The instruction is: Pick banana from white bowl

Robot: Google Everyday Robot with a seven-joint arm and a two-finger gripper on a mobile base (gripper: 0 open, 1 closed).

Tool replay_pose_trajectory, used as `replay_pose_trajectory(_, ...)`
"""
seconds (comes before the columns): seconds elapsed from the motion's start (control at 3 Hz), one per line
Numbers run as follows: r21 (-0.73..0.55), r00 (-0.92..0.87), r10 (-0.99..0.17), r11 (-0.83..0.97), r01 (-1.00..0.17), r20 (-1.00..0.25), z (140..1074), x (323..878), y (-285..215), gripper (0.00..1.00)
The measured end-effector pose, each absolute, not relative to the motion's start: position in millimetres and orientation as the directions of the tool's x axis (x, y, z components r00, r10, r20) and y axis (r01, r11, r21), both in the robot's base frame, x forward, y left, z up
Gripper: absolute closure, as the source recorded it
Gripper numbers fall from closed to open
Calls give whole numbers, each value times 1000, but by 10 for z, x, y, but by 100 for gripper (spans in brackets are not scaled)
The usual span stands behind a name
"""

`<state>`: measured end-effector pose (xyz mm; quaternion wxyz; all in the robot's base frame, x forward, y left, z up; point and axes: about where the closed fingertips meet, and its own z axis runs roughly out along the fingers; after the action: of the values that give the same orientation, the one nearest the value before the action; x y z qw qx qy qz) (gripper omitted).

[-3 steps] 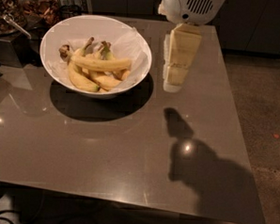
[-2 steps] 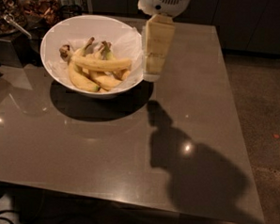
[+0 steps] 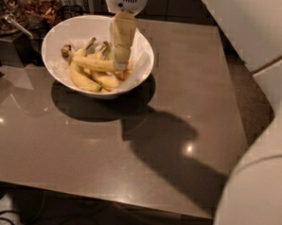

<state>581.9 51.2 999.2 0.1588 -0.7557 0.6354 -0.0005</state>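
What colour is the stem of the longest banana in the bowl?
Dark brown, seen in the camera view. The gripper hangs over the banana in the white bowl.

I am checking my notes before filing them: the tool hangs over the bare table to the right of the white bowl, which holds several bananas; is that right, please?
Not quite. The camera view shows the tool over the white bowl itself, not over the table beside it, with its tip low by the longest banana. The rest of your note stands.
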Motion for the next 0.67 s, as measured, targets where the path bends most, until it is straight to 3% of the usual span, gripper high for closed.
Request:
replay_pose_trajectory(0.33,-218,212,-952,-164,-962,-220,9844,6065,760,17)
replay_pose_trajectory(0.67,-193,219,-948,-176,-965,-230,9695,6220,920,24)
